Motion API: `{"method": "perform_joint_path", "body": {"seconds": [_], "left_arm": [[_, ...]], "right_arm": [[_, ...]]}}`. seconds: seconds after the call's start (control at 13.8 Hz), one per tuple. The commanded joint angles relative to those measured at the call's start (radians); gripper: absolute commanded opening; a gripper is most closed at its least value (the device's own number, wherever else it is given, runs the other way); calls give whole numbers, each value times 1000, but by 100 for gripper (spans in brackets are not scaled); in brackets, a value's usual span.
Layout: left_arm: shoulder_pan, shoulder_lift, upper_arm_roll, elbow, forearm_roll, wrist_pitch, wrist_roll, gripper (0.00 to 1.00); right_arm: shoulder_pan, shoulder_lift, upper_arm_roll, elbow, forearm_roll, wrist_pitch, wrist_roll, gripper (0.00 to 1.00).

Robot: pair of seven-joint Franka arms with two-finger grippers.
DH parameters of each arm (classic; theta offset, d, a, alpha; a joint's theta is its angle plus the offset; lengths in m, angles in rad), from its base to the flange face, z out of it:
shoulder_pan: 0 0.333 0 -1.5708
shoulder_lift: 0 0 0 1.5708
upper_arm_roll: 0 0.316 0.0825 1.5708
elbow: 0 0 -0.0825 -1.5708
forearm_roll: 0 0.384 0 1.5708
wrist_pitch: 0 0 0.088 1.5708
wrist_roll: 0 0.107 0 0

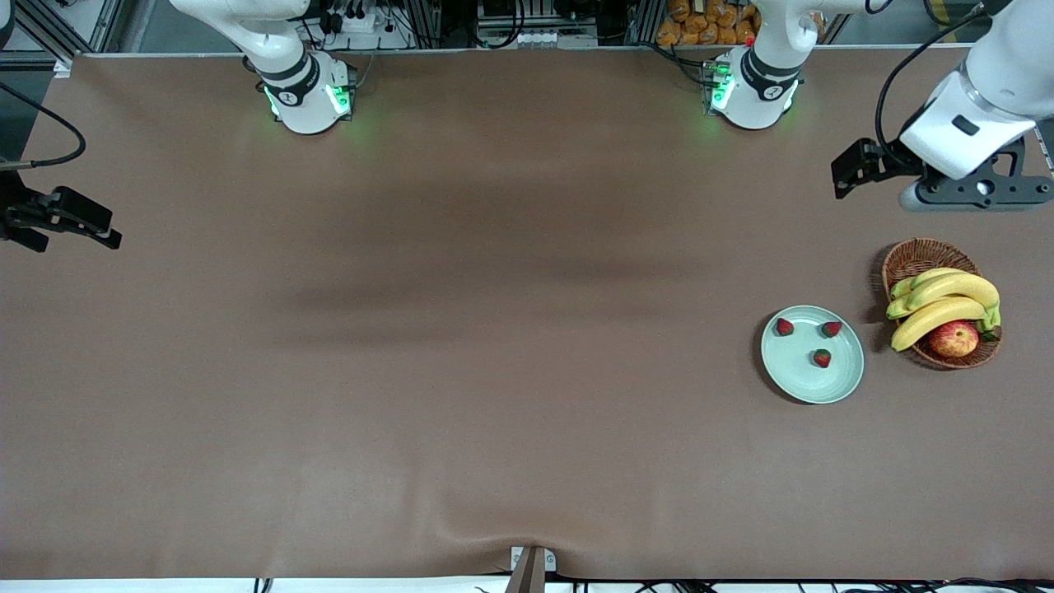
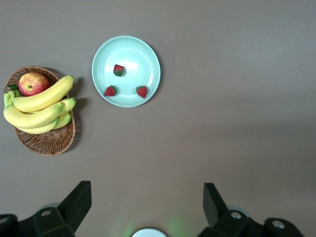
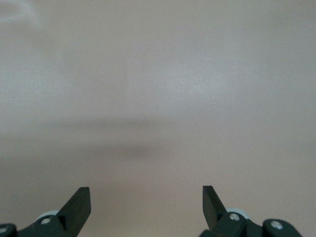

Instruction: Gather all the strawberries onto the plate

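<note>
While all three tiny red strawberries (image 1: 784,327) (image 1: 831,329) (image 1: 822,357) lie in the round pale mint-green plate (image 1: 841,384), nothing seems left to collect.

Front view: left gripper (image 1: 852,171) hangs open above the brown woven basket (image 1: 912,256); the right arm waits, right gripper (image 1: 62,221) open over bare brown counter (image 1: 461,329); both are best kept clear. Left wrist view: plate beside basket. Right wrist view: only counter.
</note>
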Motion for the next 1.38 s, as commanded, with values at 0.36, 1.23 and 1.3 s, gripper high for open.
{"method": "perform_joint_path", "body": {"seconds": [0.36, 1.23, 1.3], "left_arm": [[18, 1, -1, 52, -21, -55, 66, 100], [21, -2, 0, 72, -30, -70, 49, 100], [21, -2, 0, 70, -30, -70, 49, 100]], "right_arm": [[-4, -3, 4, 8, -19, -14, -2, 100], [-4, -3, 4, 9, -19, -14, -2, 100], [-4, -3, 4, 9, -19, -14, -2, 100]]}}
